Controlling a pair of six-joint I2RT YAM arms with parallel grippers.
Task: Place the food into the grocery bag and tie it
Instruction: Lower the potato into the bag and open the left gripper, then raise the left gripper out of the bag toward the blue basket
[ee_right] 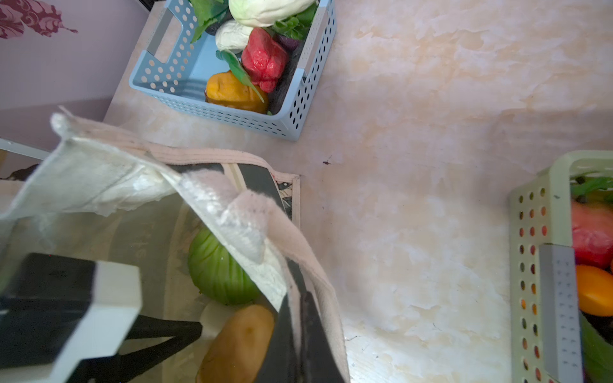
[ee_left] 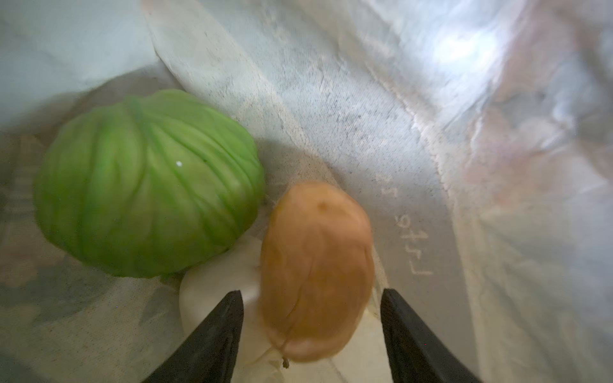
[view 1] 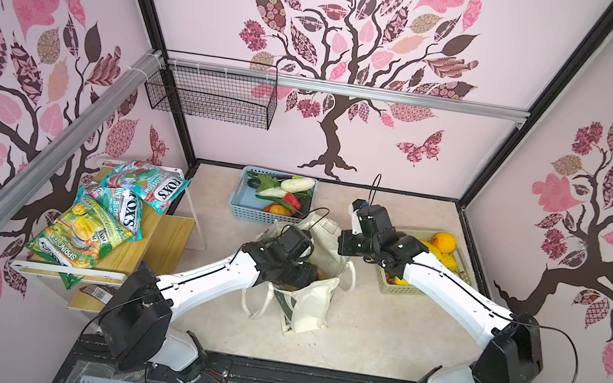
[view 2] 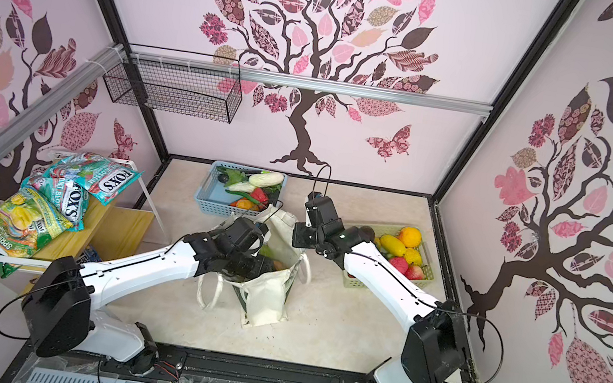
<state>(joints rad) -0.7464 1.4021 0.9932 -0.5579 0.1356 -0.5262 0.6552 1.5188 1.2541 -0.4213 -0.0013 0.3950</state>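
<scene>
Grocery bag (view 1: pixel 313 303) stands in the middle of the bench (view 1: pixel 377 339) in both top views, mouth up. The blue basket (view 1: pixel 250 215) is at its 11 o'clock and the pale green basket (view 1: pixel 398 288) at its 3 o'clock, each with food in it. The left hand (view 1: pixel 305 276) reaches in from 9 o'clock and its tips are lost inside the mouth. The right hand (view 1: pixel 342 247) sits at the rim's 1 o'clock edge.

Left wrist view: inside the bag, a green cabbage (ee_left: pixel 146 182) lies beside a tan potato (ee_left: pixel 315 265). Both rest over something white (ee_left: pixel 215 291), probably another vegetable, though it is mostly covered. The left hand's fingers (ee_left: pixel 212 338) stand apart, one on each side of the potato, with a gap showing at both.

Right wrist view: the right hand's fingers (ee_right: pixel 311 338) are pressed together on the bag's rim cloth, holding the mouth open over the cabbage (ee_right: pixel 219 268) and potato (ee_right: pixel 235 341).

Risk: pulling the left hand out crookedly could hook a finger on the potato or the rim and drag the soft bag over. If the pinched cloth slips, the mouth could fold shut on that hand.
</scene>
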